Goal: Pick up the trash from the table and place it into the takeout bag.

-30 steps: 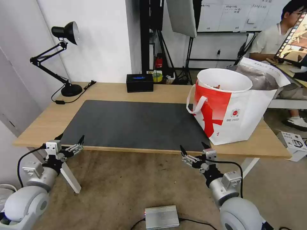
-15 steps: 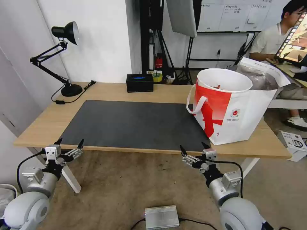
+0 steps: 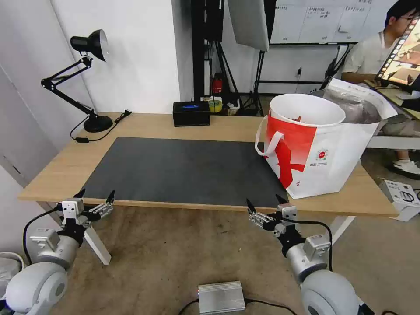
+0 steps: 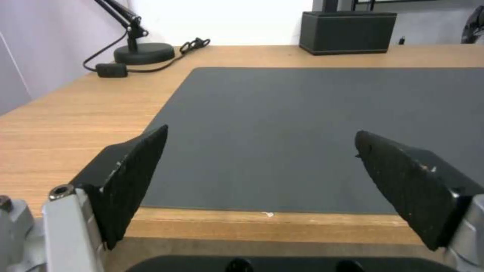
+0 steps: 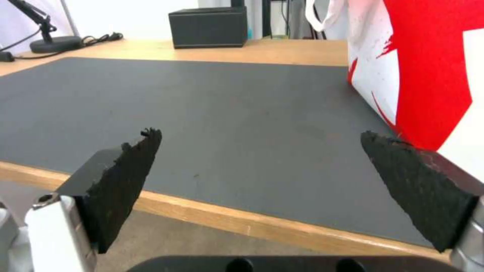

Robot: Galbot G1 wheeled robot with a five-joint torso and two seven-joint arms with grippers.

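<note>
- Trash: white bowl of red crayfish shells [image 3: 306,109] sits in top of takeout bag [image 3: 319,148], right end of table [image 3: 57,170].
- Left gripper [image 3: 95,195], right gripper [image 3: 263,202]: fingers spread, empty, just off near edge.
- Looks complete; park arms low, avoid snagging strap.

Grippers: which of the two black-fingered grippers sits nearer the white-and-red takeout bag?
The right gripper, open, just below the bag; the left gripper hangs off the table's opposite corner.

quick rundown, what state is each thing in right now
left gripper: open, empty, before the table's near edge
right gripper: open, empty, before the near edge
takeout bag: upright, mouth open
white bowl: in the bag's mouth
table: bearing a mat
desk lamp: unlit
</note>
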